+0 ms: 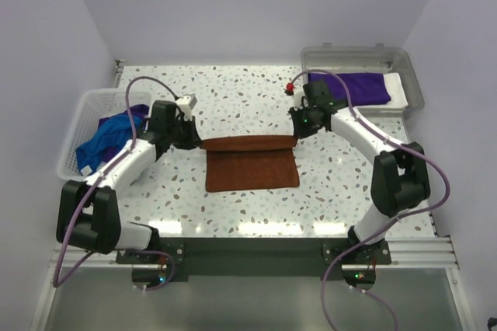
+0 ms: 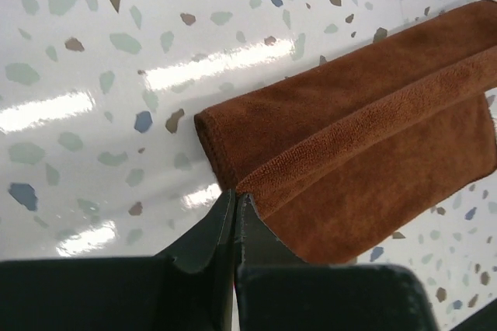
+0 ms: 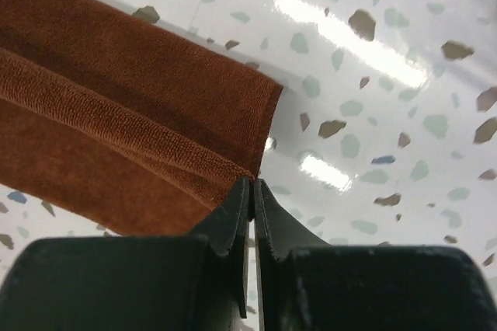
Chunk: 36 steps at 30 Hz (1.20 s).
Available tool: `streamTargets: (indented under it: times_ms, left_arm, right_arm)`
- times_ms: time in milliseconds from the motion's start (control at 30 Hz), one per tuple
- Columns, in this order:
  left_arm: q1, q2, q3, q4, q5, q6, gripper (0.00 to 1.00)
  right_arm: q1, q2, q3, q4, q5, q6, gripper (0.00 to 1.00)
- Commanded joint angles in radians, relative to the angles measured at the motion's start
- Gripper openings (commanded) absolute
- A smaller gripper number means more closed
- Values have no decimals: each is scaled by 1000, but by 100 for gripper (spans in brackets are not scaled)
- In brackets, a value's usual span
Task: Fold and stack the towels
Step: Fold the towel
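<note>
A rust-brown towel [image 1: 252,162] lies in the middle of the table, its far edge lifted and folded over toward the front. My left gripper [image 1: 197,143] is shut on the towel's far left corner [image 2: 233,183]. At the far right corner [image 3: 252,172] my right gripper [image 1: 296,138] is shut on the cloth as well. In both wrist views the jaws pinch the corner's hem [image 3: 155,141]. A purple towel [image 1: 353,86] lies folded in the grey tray [image 1: 411,82] at the back right. A blue towel [image 1: 109,138] and a purple one [image 1: 138,111] sit crumpled in the white basket [image 1: 87,106].
The terrazzo table [image 1: 233,94] runs to pale lavender walls at the back and sides. A small red object [image 1: 290,86] sits near the tray's left end. The basket stands at the left edge, the tray at the right edge.
</note>
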Motion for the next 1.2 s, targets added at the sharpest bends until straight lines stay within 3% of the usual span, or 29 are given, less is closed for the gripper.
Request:
streamTargets:
  times_ms: [0,433,1033,1100,1167]
  left_arm:
    - [-4,-65,-75,-40,-16,-105,0]
    - [-54,-195,-248,-23,-46,-254,0]
    - [-116,-160,-340,9,-57,-316,0]
    - [-126,-160,-348,6,-66,-326,2]
    - [-131,-177,-348,1,-72,-331,11]
  right_arm:
    - [-12,-95,-87,-13,35,108,0]
    - [-9,-211,-297,34,-28,163,0]
    - [4,-194,-401,86,-65,217,0]
    - [7,-193,-412,88,-68,225,0]
    - [13,-210,-420,86,-74,231,0]
